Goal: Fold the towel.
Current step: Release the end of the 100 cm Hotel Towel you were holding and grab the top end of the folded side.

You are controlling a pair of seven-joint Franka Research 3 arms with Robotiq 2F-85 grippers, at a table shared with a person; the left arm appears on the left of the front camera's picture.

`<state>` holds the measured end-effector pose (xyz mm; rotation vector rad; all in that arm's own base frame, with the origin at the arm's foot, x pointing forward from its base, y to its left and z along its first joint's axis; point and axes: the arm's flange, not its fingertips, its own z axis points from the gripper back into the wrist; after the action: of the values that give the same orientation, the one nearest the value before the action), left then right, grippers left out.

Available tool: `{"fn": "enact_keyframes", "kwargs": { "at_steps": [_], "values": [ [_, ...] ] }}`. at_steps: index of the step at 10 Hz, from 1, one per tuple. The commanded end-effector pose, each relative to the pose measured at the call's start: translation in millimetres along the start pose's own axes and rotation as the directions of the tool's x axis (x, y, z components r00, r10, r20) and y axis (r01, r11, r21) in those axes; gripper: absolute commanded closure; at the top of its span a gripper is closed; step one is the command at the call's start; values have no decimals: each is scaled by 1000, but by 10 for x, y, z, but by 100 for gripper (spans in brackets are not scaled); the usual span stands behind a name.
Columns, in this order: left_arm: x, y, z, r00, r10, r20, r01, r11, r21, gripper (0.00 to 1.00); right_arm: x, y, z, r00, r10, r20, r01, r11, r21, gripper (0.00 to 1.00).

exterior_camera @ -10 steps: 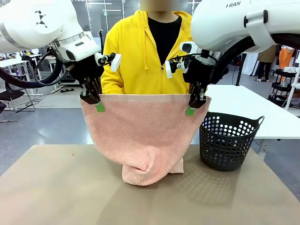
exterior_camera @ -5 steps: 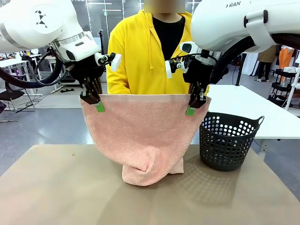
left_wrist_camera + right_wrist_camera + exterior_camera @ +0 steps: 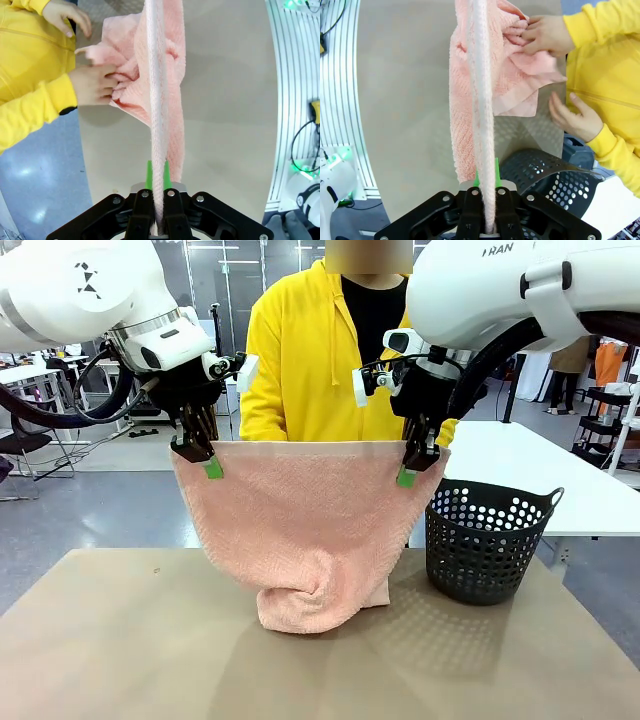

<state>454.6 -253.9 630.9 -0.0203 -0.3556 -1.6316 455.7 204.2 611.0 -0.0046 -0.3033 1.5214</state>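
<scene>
Both claws clamped tight: left gripper (image 3: 208, 462) and right gripper (image 3: 407, 472) each pinched a top corner of the towel (image 3: 300, 515). The lettering (image 3: 497, 249) on the right arm (image 3: 470, 295) just read "IRAN".

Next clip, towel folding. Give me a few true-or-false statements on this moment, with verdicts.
1. The left gripper and the right gripper are each shut on a top corner of the towel. True.
2. The towel hangs clear of the table. False: its lower end lies bunched on the table.
3. The basket stands on the table, to the robot's right of the towel. True.
4. The person is not touching the towel. False: the person's hand grips its bunched lower end.
</scene>
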Motion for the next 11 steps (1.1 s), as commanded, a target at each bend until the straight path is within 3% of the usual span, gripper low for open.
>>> {"fn": "enact_keyframes", "kwargs": {
  "at_steps": [1,11],
  "values": [
    [-7,11,11,1000,-3,-9,3,1000,4,100,10,2,0,1000,7,0,-7,1000,0,100],
    [-7,11,11,1000,-3,-9,3,1000,4,100,10,2,0,1000,7,0,-7,1000,0,100]
  ]
}}
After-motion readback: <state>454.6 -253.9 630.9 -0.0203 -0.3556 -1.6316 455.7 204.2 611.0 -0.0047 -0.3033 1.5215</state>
